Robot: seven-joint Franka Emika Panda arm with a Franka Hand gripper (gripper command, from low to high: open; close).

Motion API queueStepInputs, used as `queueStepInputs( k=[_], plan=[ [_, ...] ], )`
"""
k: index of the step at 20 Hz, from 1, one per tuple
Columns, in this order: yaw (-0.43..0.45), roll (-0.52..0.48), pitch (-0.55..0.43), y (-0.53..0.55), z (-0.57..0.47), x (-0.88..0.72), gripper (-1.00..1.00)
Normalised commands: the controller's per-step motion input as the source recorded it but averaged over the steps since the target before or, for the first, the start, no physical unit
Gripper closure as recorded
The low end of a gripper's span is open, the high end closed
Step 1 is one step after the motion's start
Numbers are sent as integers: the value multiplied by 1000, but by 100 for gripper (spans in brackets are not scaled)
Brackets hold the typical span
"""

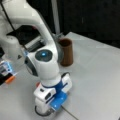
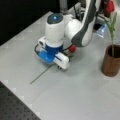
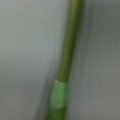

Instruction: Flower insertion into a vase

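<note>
The step in hand looks like picking up: in a front view the thin green flower stem [image 2: 40,75] lies flat on the pale grey surface [image 2: 75,95]. The white-and-blue gripper [image 2: 60,67] is down at the stem's right end; I cannot tell whether it is clenched. Such a thin stem calls for a centred grip. To the right, well apart, stands the dark-brown wood-like cylindrical vase [image 2: 110,63], already holding a leafy green sprig [image 2: 112,27]. The room behind is dark.

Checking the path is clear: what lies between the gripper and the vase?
In a front view, only bare grey table lies between the gripper, low over a flower stem, and the brown vase.
</note>
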Motion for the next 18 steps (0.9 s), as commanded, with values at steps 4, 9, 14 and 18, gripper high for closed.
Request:
queueStepInputs(
  k=[4, 9, 14, 18],
  plan=[
    [-9, -27, -48, 149, -297, 125, 100],
    [-14, -7, -56, 92, -321, 143, 100],
    [-21, -18, -63, -36, -373, 210, 100],
    [-33, -14, -53, -78, -371, 214, 100]
  ],
)
